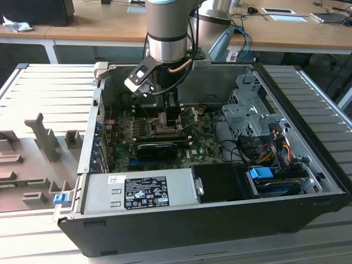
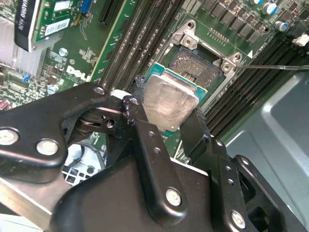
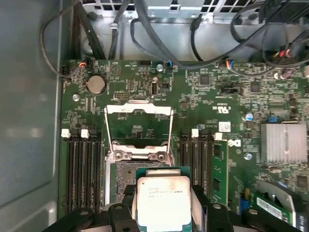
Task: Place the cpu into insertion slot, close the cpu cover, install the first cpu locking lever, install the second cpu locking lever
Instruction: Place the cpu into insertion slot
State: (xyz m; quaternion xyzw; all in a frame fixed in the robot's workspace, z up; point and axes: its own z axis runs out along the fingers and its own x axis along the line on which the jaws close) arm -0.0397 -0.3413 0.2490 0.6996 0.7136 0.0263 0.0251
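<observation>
In the exterior view, a ridged grey surface point(image 1: 49, 93) carries moulded fixtures point(image 1: 41, 137) at the exterior view's left. To their right stands the open case point(image 1: 220, 225), where the arm point(image 1: 168, 33) reaches down over the green board point(image 1: 206, 148). The pincer point(image 1: 168, 115) hangs above the socket area. In the second wrist view it is clenched on two opposite edges of the cpu point(image 2: 170, 104), silvery top up, just above the slot point(image 2: 200, 67), whose dark bed lies bare. In the first wrist view the cover point(image 3: 139, 110) stands swung open beyond the slot, with memory slots point(image 3: 82, 169) on either side.
</observation>
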